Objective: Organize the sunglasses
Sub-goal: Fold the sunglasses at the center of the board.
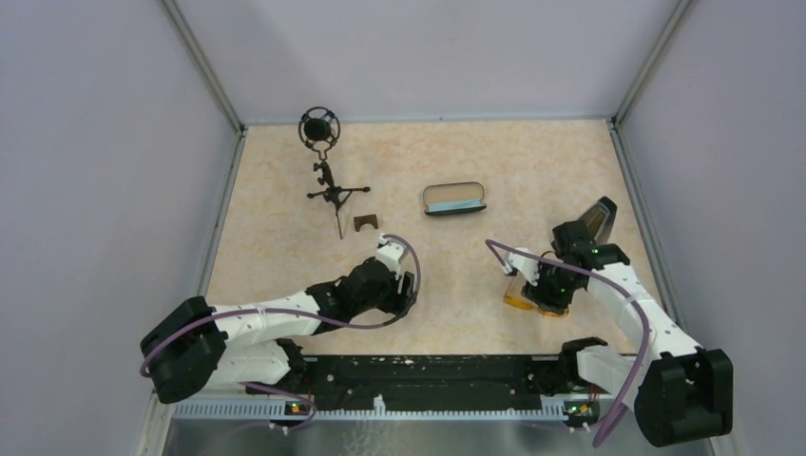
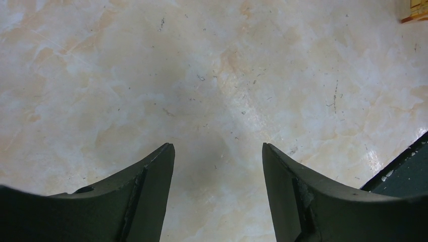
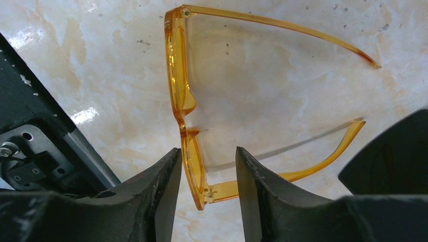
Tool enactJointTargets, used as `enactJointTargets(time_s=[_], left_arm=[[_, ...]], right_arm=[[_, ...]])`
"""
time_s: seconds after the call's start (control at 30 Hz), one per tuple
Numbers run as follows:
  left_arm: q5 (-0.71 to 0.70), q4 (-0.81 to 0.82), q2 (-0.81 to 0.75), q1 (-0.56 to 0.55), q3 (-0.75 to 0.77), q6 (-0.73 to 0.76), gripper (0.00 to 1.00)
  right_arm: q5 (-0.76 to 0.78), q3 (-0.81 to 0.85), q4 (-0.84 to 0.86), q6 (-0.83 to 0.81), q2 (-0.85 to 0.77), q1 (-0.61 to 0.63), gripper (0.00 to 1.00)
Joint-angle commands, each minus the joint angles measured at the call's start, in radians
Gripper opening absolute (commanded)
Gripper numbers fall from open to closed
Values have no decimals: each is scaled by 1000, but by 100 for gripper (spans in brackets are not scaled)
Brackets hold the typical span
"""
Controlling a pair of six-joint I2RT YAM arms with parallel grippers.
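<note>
My right gripper (image 3: 207, 151): dark, rough-edged fingers set narrow, straddling front frame of sunglasses (image 3: 175, 75) near one hinge; sliver of gap shows on one side. Sunglasses: glossy translucent amber plastic, thin curved arms unfolded, lying on marbled cream tabletop (image 2: 202, 75), right part, near my base. My left gripper (image 2: 218, 151): wedge-shaped fingers spread wide, holding nothing, above speckled stone-look surface.
</note>
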Motion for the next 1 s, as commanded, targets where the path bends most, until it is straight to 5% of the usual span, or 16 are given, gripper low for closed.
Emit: enactJointTargets(time_s=[0.0, 0.63, 0.73, 0.97], left_arm=[[16, 56, 7, -4, 35, -4, 71], [22, 47, -13, -4, 26, -16, 69], [26, 37, -14, -5, 33, -18, 69], [33, 27, -23, -4, 52, -19, 66]], right_arm=[[-16, -10, 53, -16, 20, -7, 42], [28, -38, 56, 5, 34, 27, 23], [22, -20, 18, 12, 32, 59, 12], [5, 58, -56, 97, -27, 236, 6]])
